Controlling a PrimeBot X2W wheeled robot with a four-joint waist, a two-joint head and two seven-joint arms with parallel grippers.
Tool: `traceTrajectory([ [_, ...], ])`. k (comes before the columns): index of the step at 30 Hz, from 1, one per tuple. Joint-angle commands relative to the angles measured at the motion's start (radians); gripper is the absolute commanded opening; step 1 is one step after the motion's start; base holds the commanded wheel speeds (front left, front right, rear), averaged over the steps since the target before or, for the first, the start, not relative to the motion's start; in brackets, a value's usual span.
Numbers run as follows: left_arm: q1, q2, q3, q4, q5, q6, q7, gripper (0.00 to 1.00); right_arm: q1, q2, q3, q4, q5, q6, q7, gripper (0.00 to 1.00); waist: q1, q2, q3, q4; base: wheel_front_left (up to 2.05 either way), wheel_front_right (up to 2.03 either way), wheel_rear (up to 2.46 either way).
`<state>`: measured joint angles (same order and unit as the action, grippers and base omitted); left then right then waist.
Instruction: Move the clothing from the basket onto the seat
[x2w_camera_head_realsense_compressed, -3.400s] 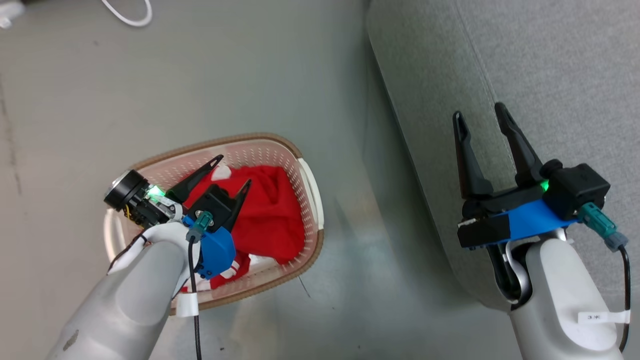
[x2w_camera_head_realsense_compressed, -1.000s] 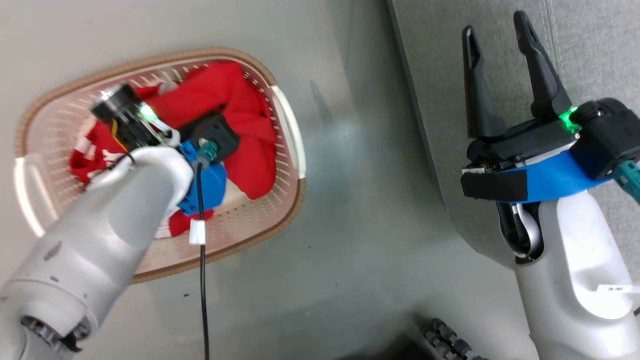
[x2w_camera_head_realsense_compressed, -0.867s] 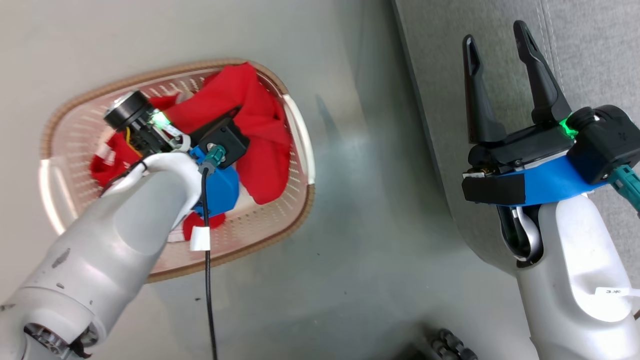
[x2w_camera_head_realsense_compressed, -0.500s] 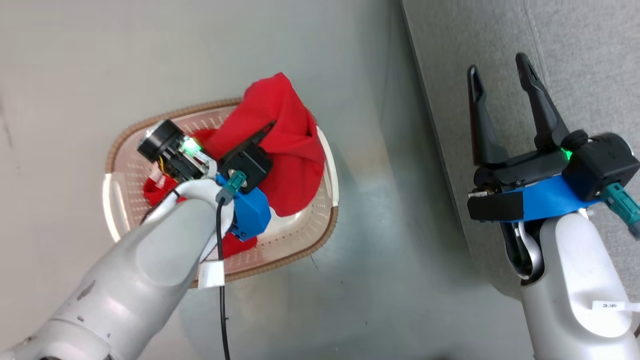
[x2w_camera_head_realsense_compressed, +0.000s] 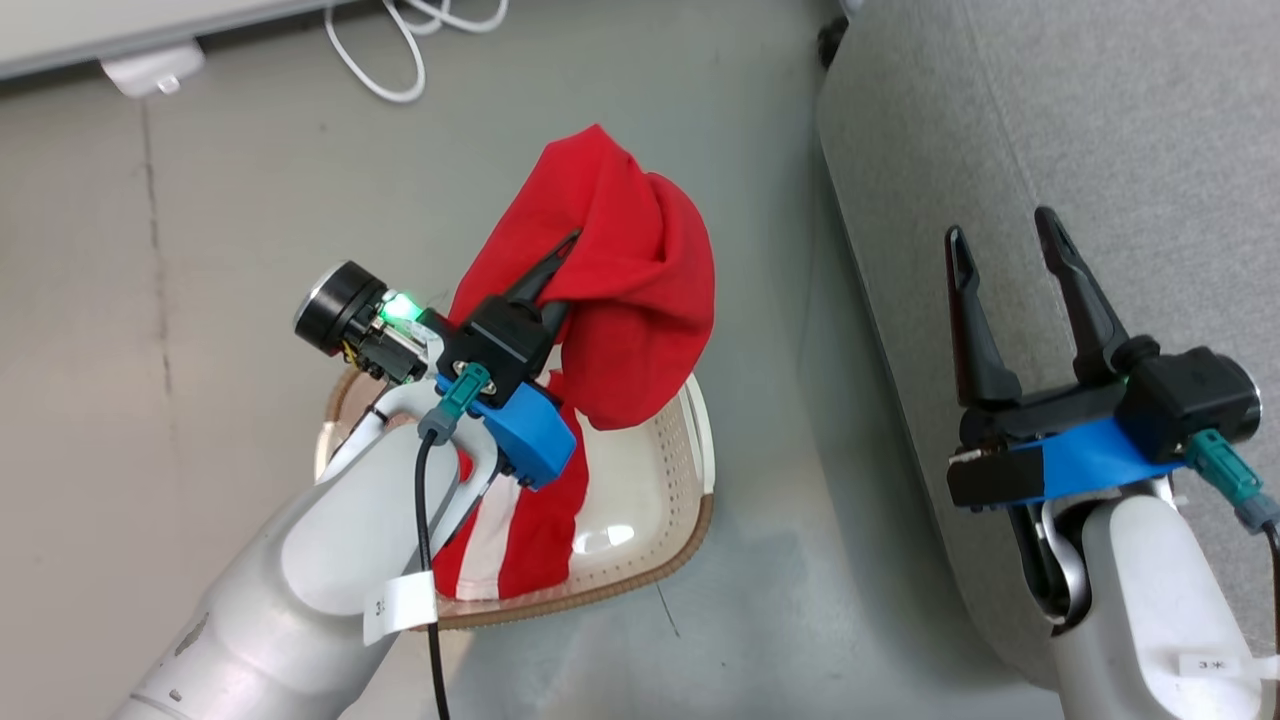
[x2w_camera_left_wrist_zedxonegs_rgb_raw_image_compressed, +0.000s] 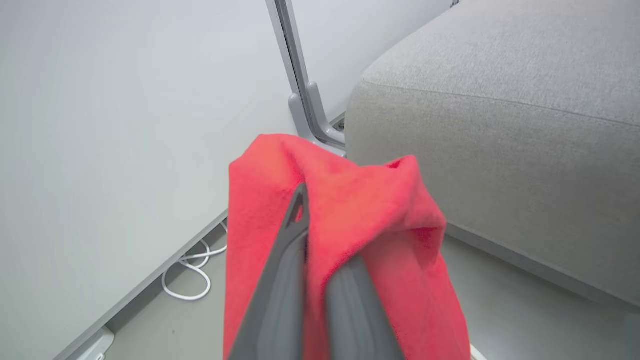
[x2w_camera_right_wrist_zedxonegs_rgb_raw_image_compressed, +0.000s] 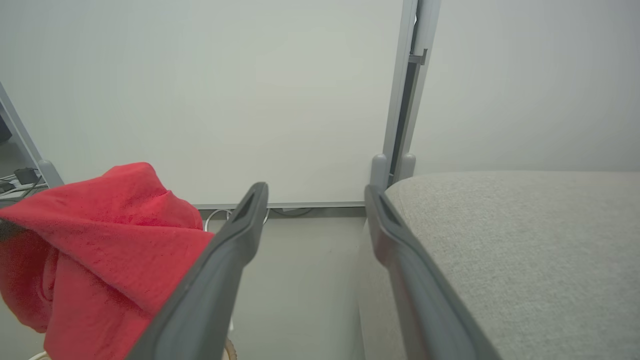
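Observation:
My left gripper (x2w_camera_head_realsense_compressed: 560, 265) is shut on the plain red garment (x2w_camera_head_realsense_compressed: 620, 290), held up above the basket (x2w_camera_head_realsense_compressed: 690, 500); the cloth drapes over its fingers (x2w_camera_left_wrist_zedxonegs_rgb_raw_image_compressed: 290, 260) in the left wrist view, garment (x2w_camera_left_wrist_zedxonegs_rgb_raw_image_compressed: 360, 215). The red garment with white stripes (x2w_camera_head_realsense_compressed: 510, 540) still lies in the basket, partly under my left arm. The light grey seat (x2w_camera_head_realsense_compressed: 1080, 140) stands to the right. My right gripper (x2w_camera_head_realsense_compressed: 1005, 240) hangs open over the seat's edge with nothing between its fingers (x2w_camera_right_wrist_zedxonegs_rgb_raw_image_compressed: 235, 250). The right wrist view shows the lifted garment (x2w_camera_right_wrist_zedxonegs_rgb_raw_image_compressed: 100, 240) at the left and the seat (x2w_camera_right_wrist_zedxonegs_rgb_raw_image_compressed: 525, 235) at the right.
A white cable (x2w_camera_head_realsense_compressed: 400, 50) lies coiled on the grey floor by the wall at the top. A grey metal post (x2w_camera_left_wrist_zedxonegs_rgb_raw_image_compressed: 305, 85) stands at the seat's far corner. A strip of bare floor (x2w_camera_head_realsense_compressed: 780, 420) runs between basket and seat.
My left gripper went down into the basket, shut on the plain red garment and lifted it up out of the basket. The head camera shifted meanwhile. The right gripper stayed open.

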<state>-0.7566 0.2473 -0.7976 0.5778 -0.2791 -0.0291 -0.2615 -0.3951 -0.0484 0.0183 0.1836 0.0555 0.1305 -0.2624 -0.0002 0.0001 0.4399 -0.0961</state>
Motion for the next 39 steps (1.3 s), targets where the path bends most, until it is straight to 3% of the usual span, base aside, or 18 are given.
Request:
traceTrajectory([
  [1,0.012,-0.006,0.02,-0.019,0.009,-0.002,-0.005,0.0,0.021,-0.004,-0.004,0.005,-0.002,0.0,-0.004,1.0,0.0002,-0.0001,-0.049,0.019,0.0,0.0,0.0],
  [13,0.029,-0.042,0.131,-0.112,0.047,-0.022,-0.005,0.0,0.107,-0.003,-0.02,0.029,0.0,0.0,-0.004,1.0,0.0002,-0.0001,-0.197,0.044,0.0,0.0,0.0],
  [30,0.059,-0.077,0.159,-0.106,0.066,-0.059,-0.005,0.0,0.192,-0.003,-0.03,0.046,0.013,0.0,-0.004,1.0,0.0002,-0.0001,-0.314,0.073,0.0,0.0,0.0],
  [39,0.081,-0.083,0.166,-0.092,0.072,-0.07,-0.005,0.0,0.184,-0.003,0.05,0.043,-0.006,0.0,-0.004,1.0,0.0002,-0.0001,-0.342,0.084,0.0,0.0,0.0],
])
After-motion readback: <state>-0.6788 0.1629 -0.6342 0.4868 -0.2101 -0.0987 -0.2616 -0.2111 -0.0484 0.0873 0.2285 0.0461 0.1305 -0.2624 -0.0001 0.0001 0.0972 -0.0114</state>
